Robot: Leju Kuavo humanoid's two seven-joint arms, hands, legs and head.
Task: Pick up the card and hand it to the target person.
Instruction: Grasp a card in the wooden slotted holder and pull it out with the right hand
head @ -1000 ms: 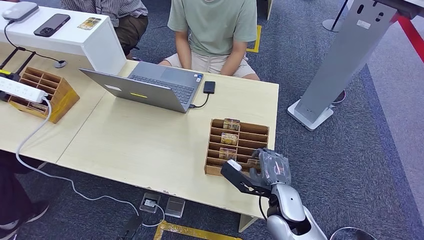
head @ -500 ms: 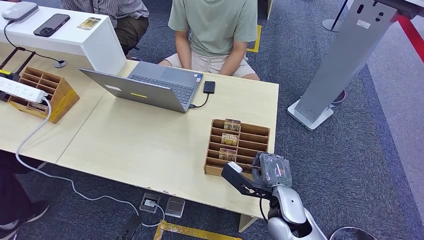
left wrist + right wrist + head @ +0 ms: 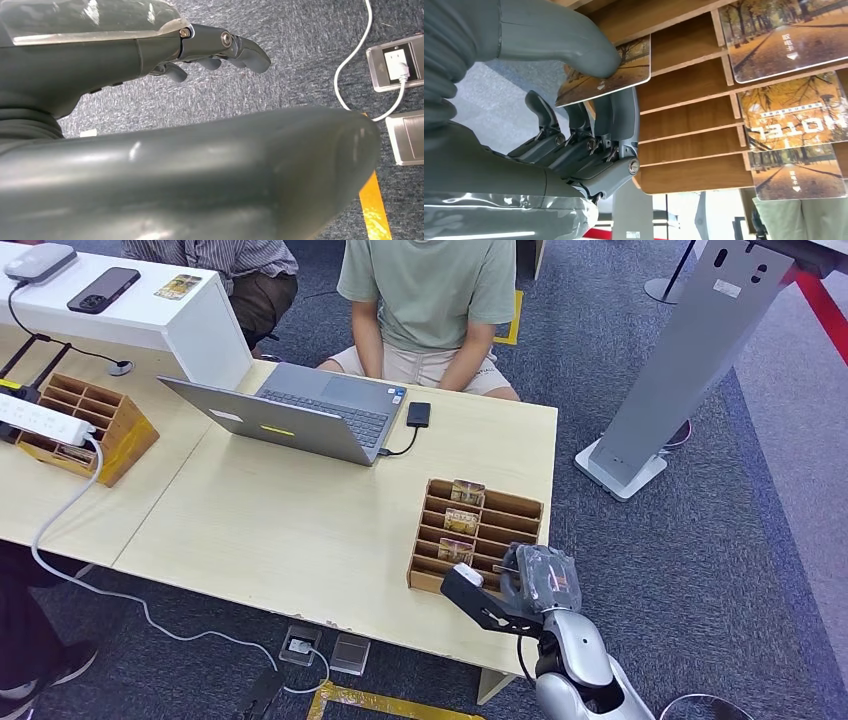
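i see my right hand pinching an autumn-print card beside the wooden card rack; my left hand hangs empty, fingers loosely curled apart.

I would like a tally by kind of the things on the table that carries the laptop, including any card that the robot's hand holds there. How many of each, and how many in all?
Laptop: 1
Black drive: 1
Wooden rack: 1
Slotted cards: 3
Card pinched by the right hand: 1
Total: 7
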